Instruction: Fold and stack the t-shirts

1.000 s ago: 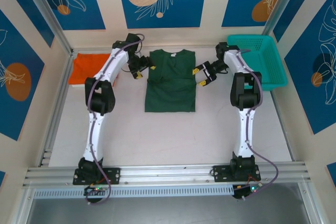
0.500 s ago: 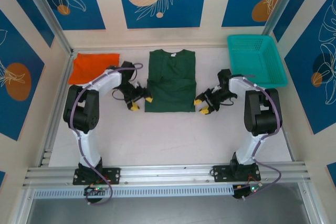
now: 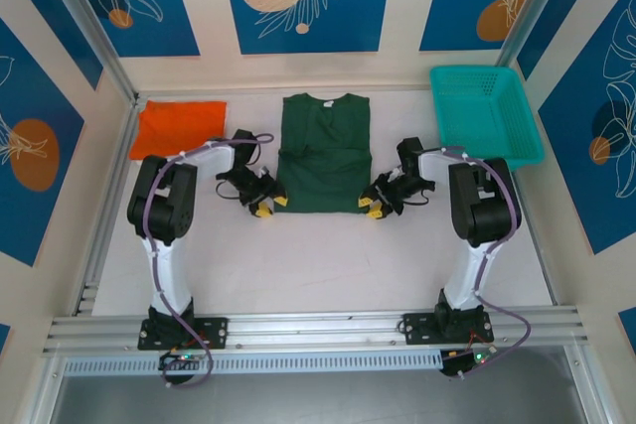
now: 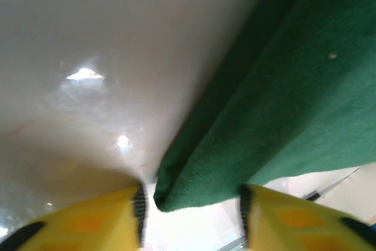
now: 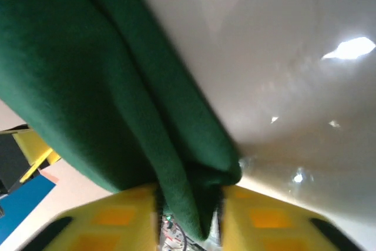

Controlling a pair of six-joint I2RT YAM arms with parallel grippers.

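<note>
The dark green t-shirt (image 3: pixel 323 151) lies flat at the back middle of the table, folded into a narrow rectangle with the neck at the far end. My left gripper (image 3: pixel 266 208) is at its near left corner. In the left wrist view that corner of the green t-shirt (image 4: pixel 282 86) lies between the yellow fingers (image 4: pixel 88 221) of the left gripper (image 4: pixel 191 210), which stand apart with a gap on one side. My right gripper (image 3: pixel 373 204) is at the near right corner, and the right gripper (image 5: pixel 189 216) is closing on the bunched hem of the green t-shirt (image 5: pixel 88 74). The orange t-shirt (image 3: pixel 179 126) lies folded at the back left.
A teal mesh basket (image 3: pixel 475 71) stands at the back right. Aluminium rails run along the table's left side and near edge (image 3: pixel 318 330). Bare white table (image 3: pixel 318 255) stretches in front of the shirt between the two arms.
Both arms have drawn back from the shirt's upper sides to its near corners, and both grippers have narrowed, the right one closing on the hem.
</note>
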